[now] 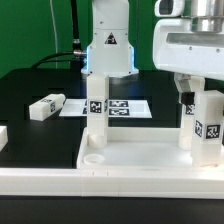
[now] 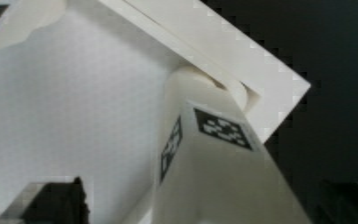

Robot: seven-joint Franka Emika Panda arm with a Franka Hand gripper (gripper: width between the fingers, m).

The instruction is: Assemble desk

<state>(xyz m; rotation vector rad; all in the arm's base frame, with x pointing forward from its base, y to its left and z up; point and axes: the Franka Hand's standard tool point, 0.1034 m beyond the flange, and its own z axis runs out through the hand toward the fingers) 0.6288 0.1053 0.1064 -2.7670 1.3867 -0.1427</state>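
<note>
white desk top lies up front, three legs upright in its corners; gripper spread wide around the back-right leg. loose leg on the black table awaits fitting.

Your table is matte black under bright, even light. Behind it you have a green backdrop across the rear, with dark cables hanging in front. The marker board lies flat mid-table.
</note>
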